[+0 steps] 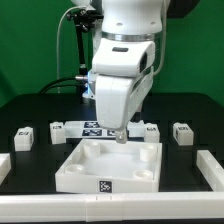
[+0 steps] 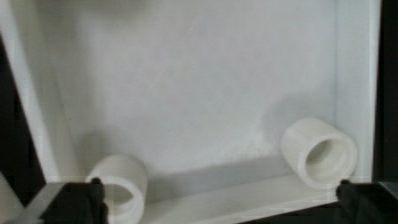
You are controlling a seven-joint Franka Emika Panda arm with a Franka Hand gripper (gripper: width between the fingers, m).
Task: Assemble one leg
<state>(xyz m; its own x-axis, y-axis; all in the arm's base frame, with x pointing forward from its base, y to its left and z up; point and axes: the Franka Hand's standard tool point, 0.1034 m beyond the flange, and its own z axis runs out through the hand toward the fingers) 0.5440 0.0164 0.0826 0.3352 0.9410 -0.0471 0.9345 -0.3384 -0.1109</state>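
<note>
The large white tray-like part [image 1: 108, 165] lies in the middle of the table, recessed side up. In the wrist view its inside [image 2: 187, 90] shows two round sockets [image 2: 121, 182] [image 2: 324, 150]. My gripper [image 1: 118, 136] hangs over the tray, and in the wrist view it [image 2: 215, 203] is open and empty, with the dark fingertips [image 2: 80, 203] wide apart at the lower left and right. Small white legs with square markers lie behind the tray: two at the exterior view's left [image 1: 22, 138] [image 1: 57, 129] and two at its right [image 1: 150, 128] [image 1: 182, 133].
The marker board [image 1: 92, 127] lies flat behind the tray, partly hidden by the arm. White rails border the table at the exterior view's left [image 1: 4, 165] and right [image 1: 211, 170]. A green wall stands behind.
</note>
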